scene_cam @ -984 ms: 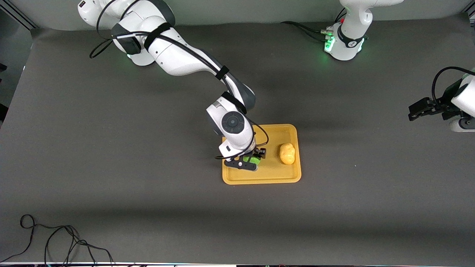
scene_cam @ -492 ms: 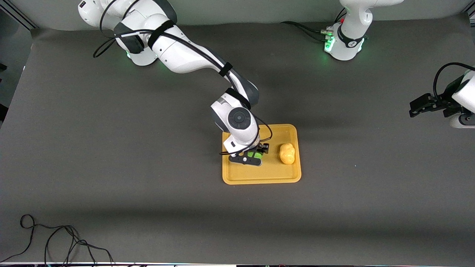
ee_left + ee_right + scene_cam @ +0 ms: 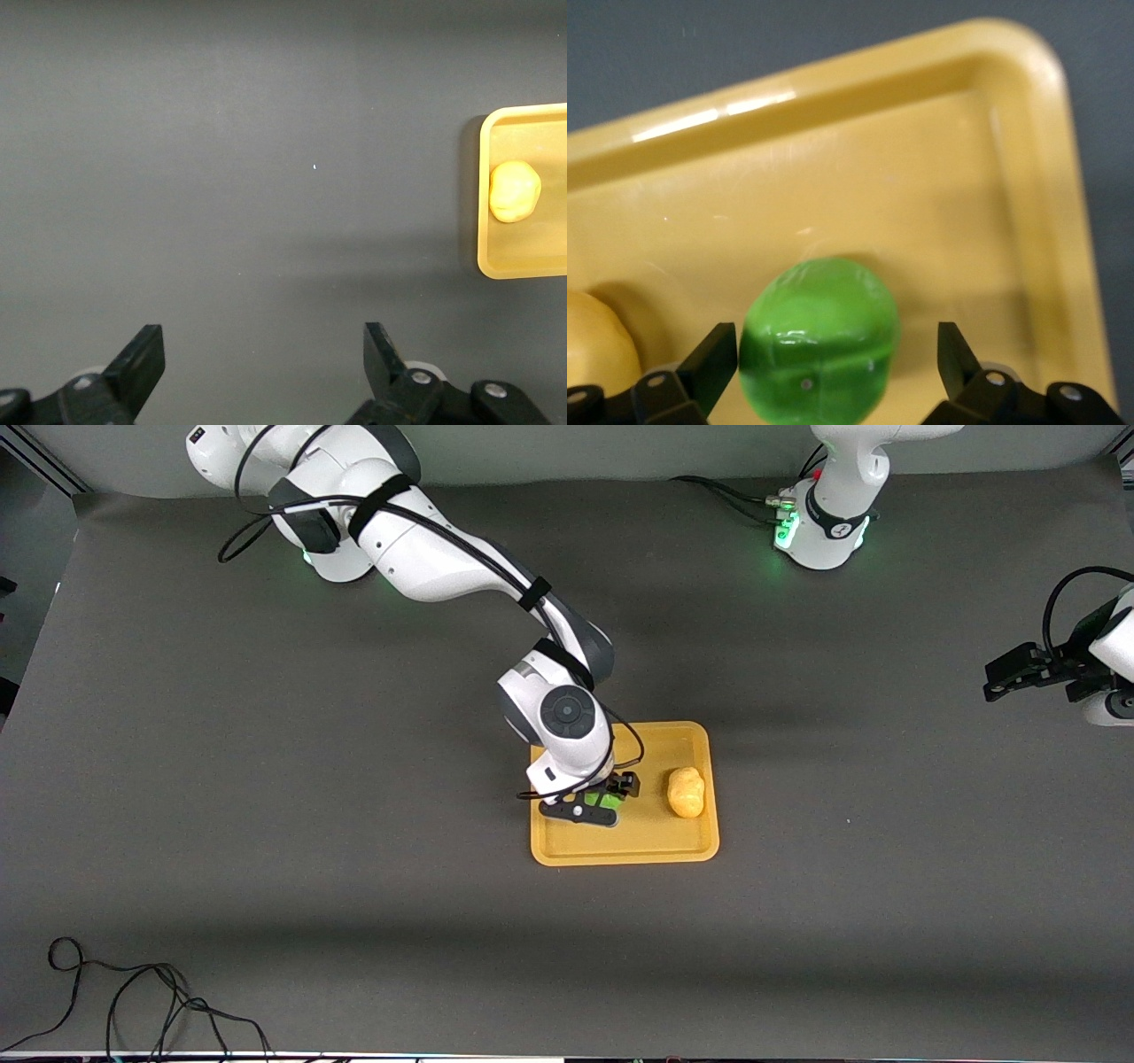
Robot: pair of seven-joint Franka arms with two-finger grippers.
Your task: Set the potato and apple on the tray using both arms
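The orange-yellow tray (image 3: 625, 859) lies mid-table. The potato (image 3: 686, 792) rests in it on the side toward the left arm's end. The green apple (image 3: 605, 800) sits on the tray floor beside it, between the fingers of my right gripper (image 3: 595, 804), which is low over the tray and open. In the right wrist view the apple (image 3: 819, 341) sits between the spread fingers (image 3: 718, 359) on the tray (image 3: 833, 97), with the potato's edge (image 3: 594, 350) beside it. My left gripper (image 3: 1001, 677) hangs open and empty over bare table at the left arm's end; its view shows the gripper (image 3: 266, 354), the tray (image 3: 483, 257) and the potato (image 3: 514, 190).
A dark grey mat (image 3: 354, 868) covers the table. A loose black cable (image 3: 133, 1001) lies at the corner nearest the camera, at the right arm's end. Cables run from the left arm's base (image 3: 819, 531).
My right wrist has shifted slightly over the tray, with the apple staying between its fingers. My left gripper has barely moved.
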